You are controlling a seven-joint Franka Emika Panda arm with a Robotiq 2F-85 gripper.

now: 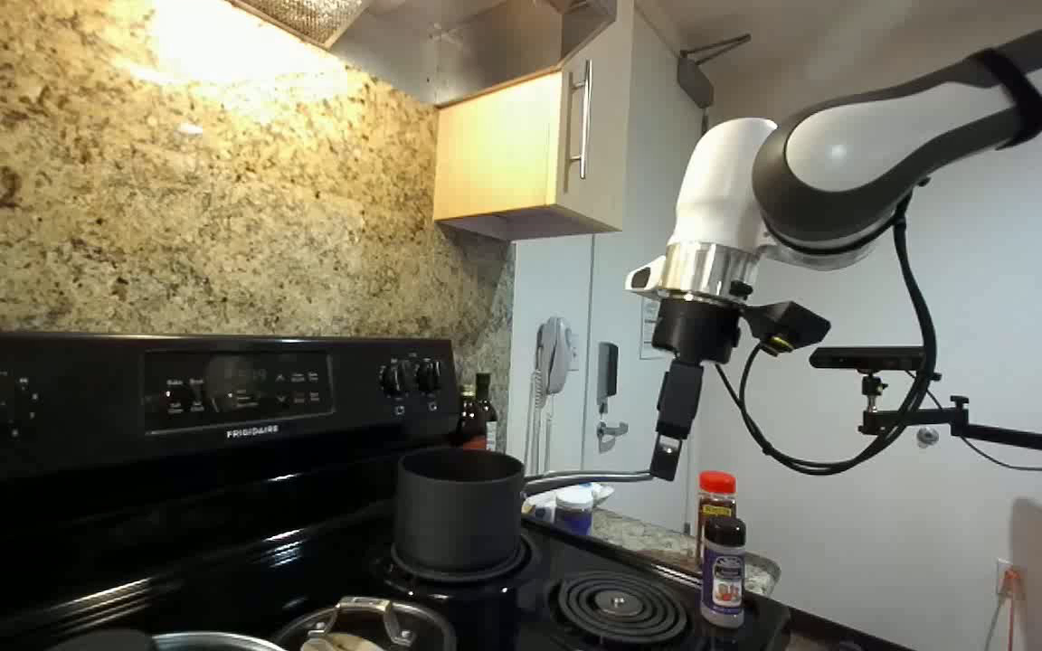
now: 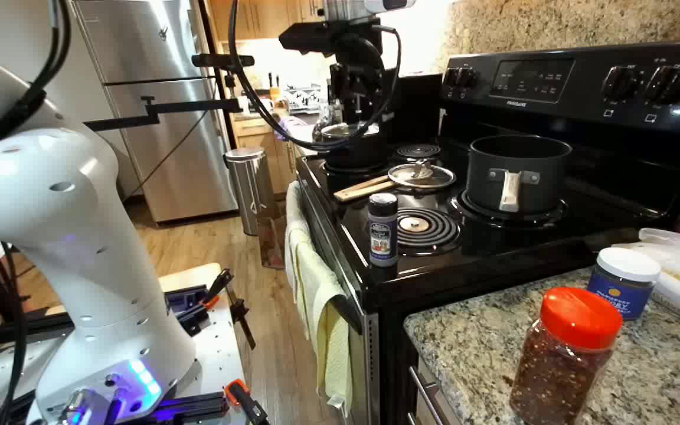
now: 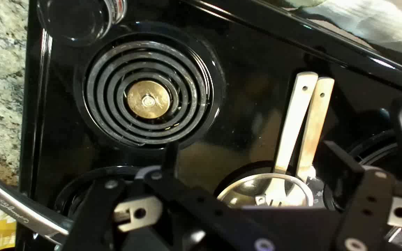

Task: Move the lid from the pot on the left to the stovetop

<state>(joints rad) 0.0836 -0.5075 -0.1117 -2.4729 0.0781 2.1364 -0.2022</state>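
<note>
Hanging over stovetop (image 3: 250, 62): claw (image 3: 250, 150), jaws apart | granite counter (image 2: 464, 330) alongside | steel refrigerator (image 2: 145, 141) on wooden floor (image 2: 275, 330)

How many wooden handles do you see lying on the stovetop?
2, both on the stovetop, side by side in the wrist view: the left wooden handle and the right wooden handle. Others may be hidden behind things.

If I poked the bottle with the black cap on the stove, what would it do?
The bottle would probably tip, since it stands tall and narrow. Once down, it might roll, because its sides look round. It could even fall off, standing near the edge of the stovetop.
</note>
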